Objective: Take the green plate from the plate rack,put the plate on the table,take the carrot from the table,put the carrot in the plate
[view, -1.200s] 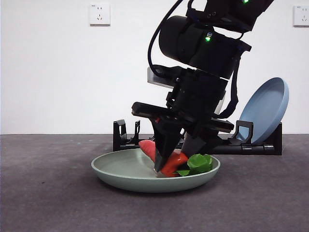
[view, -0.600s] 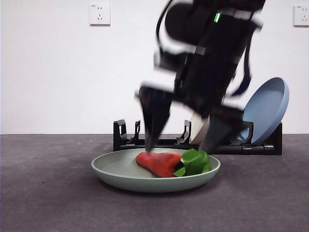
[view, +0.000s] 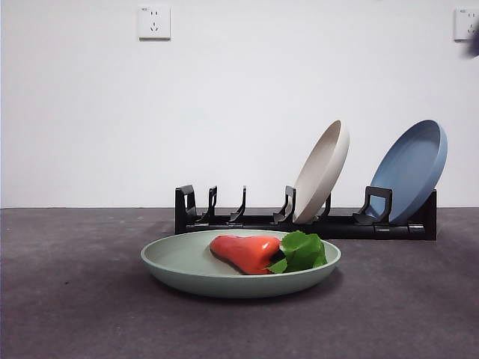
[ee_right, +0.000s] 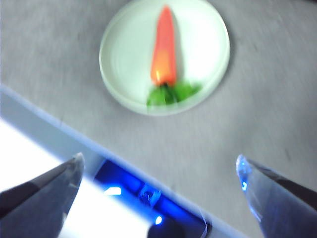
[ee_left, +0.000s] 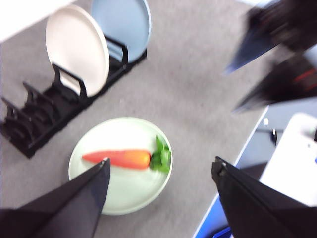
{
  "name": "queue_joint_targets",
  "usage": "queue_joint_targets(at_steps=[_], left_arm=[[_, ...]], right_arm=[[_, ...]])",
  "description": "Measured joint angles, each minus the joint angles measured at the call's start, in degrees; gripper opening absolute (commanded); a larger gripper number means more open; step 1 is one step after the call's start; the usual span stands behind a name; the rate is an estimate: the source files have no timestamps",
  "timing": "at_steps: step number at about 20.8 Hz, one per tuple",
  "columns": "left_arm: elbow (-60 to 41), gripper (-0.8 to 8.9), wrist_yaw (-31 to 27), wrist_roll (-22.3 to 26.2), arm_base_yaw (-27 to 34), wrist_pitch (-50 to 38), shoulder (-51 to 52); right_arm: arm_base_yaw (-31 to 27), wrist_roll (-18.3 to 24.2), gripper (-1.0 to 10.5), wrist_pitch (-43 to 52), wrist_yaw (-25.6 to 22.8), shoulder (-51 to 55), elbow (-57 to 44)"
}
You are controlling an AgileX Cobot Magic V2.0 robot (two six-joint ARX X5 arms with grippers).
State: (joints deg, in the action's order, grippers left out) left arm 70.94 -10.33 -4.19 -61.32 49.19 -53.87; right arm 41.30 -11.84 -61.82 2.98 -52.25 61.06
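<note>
We find the carrot (view: pixel 247 252) lying flat inside the green plate (view: pixel 179 263), which rests on the table (view: pixel 75 299) in front of the plate rack (view: pixel 224 220). In the front view its long axis runs across the plate, the orange-red tapered end toward the left and the green leaves at the right, close to the plate's rim. The left gripper (ee_left: pixel 158 171) hangs high above the plate, its jaws spread wide and holding nothing; between them we see the plate, with the carrot's body lying nearer one jaw and its leaves pointing toward the gap's middle. The right gripper (ee_right: pixel 158 166) is also raised well clear, jaws wide apart and empty; ahead of them the plate lies beyond the table's edge, the carrot's leaf end toward the jaws and its tip pointing away. That view is blurred, so we report no finer detail. The other arm's gripper also shows as a dark blur in the left wrist view. In the rack, the beige plate (view: pixel 322 173) and the blue plate (view: pixel 410 170) lean in neighbouring slots toward its right end; the left slots hold no plate.
</note>
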Motion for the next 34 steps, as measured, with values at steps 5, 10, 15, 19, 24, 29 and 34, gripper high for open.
queue_joint_targets(at_steps=[5,10,15,19,24,29,34], left_arm=[[0.00,0.99,0.02,0.02,0.00,2.45,0.00],[0.00,-0.07,0.04,0.00,0.00,3.08,0.00],[0.00,-0.05,0.04,-0.11,0.00,3.13,0.00],[0.00,-0.04,0.02,-0.20,0.00,3.23,0.00],[0.00,-0.04,0.02,-0.20,0.00,3.28,0.00],[0.00,-0.04,0.02,-0.22,0.00,3.28,0.00],[0.00,-0.04,0.00,-0.22,0.00,3.34,0.00]], right_arm=[[0.00,-0.98,2.2,-6.95,0.00,9.18,0.00],[0.00,-1.05,-0.1,-6.97,0.00,11.65,0.00],[0.00,-1.20,0.0,-6.95,-0.02,11.45,0.00],[0.00,-1.60,0.0,-6.97,-0.02,11.41,0.00],[0.00,-1.86,0.0,-6.97,-0.07,11.58,0.00],[0.00,-1.90,0.0,-6.97,-0.07,11.67,0.00],[0.00,-1.90,0.0,-6.97,-0.07,11.67,0.00]])
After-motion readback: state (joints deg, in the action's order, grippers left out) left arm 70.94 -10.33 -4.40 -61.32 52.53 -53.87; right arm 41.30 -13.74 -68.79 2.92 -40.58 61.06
